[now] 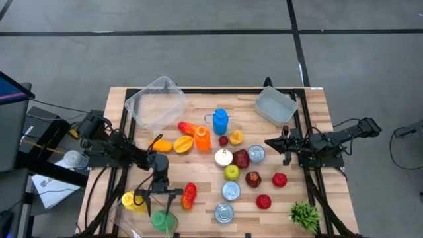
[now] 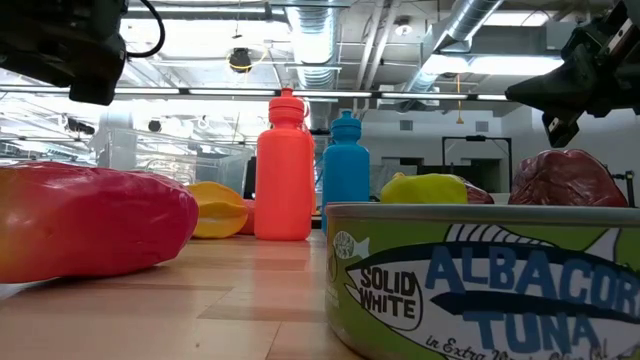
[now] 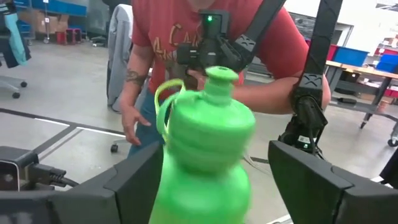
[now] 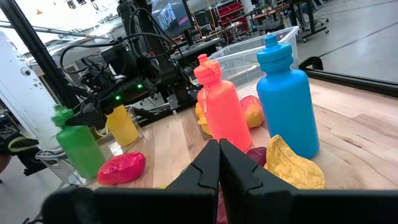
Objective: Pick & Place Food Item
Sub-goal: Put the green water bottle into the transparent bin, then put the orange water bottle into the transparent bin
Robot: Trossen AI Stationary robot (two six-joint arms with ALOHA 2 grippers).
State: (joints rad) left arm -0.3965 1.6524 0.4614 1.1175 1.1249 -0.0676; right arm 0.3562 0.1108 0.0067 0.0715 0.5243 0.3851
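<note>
the green bottle (image 1: 162,220) stands upright at the near left edge of the counter (image 1: 198,165), inside a clear bin (image 1: 125,218) whose rim is faint in the high view. the left gripper (image 1: 161,206) sits right over the green bottle, its fingers (image 3: 134,186) spread to either side of the bottle's body; whether they press on it cannot be told from the wrist view. the yellow bottle (image 1: 134,201) stands just beside the green bottle, on its left and a little farther back. a red pepper (image 1: 190,196) lies just right of the green bottle, outside the bin.

farther from the green bottle, toward the counter's middle, stand an orange bottle (image 1: 202,139) and a blue bottle (image 1: 220,121), side by side. an orange fruit (image 1: 183,143) lies just left of the orange bottle. two clear tubs sit at the back, well apart from the green bottle: a large one (image 1: 155,102) and a smaller one (image 1: 275,106). tins (image 1: 224,213) and red fruit (image 1: 264,201) are scattered to the right of the green bottle, and a tuna tin (image 2: 480,285) fills the low view's foreground.

the right gripper (image 1: 269,141) hangs far to the right of the green bottle, its fingers (image 4: 214,168) pressed together and holding nothing.

behind the green bottle in the left wrist view, a person (image 3: 186,37) in a red shirt stands beyond the counter.
</note>
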